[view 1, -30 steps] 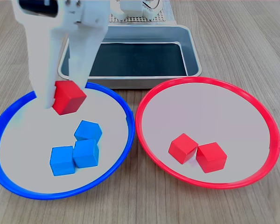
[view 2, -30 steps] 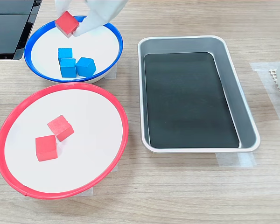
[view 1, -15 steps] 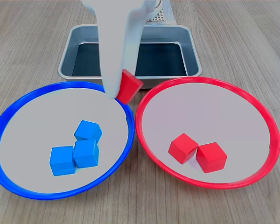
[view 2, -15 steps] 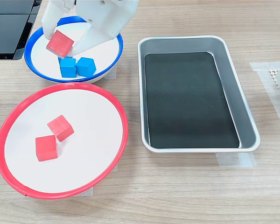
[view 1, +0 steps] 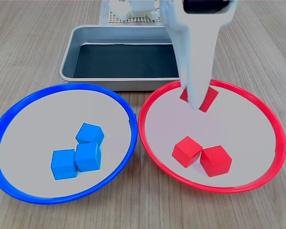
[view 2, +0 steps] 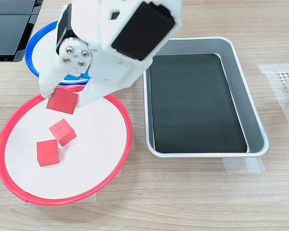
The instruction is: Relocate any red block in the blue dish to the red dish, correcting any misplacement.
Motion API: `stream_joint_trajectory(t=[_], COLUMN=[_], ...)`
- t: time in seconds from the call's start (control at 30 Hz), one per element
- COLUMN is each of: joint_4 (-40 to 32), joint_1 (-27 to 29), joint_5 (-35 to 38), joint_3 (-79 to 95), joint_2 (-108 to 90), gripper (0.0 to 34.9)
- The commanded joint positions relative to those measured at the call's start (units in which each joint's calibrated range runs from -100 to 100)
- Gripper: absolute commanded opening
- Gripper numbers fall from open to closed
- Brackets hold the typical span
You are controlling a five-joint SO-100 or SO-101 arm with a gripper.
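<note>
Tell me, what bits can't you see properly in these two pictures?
- The blue dish in the second exterior view: the arm covers most of it, so its blue cubes show clearly only in the first exterior view.
- The red block held by the gripper: in the first exterior view a white finger hides its middle.
- The metal tray: in the first exterior view the arm hides its right end.
</note>
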Motion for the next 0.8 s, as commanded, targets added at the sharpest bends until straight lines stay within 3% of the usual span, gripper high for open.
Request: stream_joint_trajectory(t=[0.0,0.77], joint_4=[-1.3,-3.0], joint_1=[-1.4,-2.8], joint_5=[1.3,2.7], joint_3=[0.1,-1.8], joint_2=[0.9,10.7], gripper=[0.3,0.3])
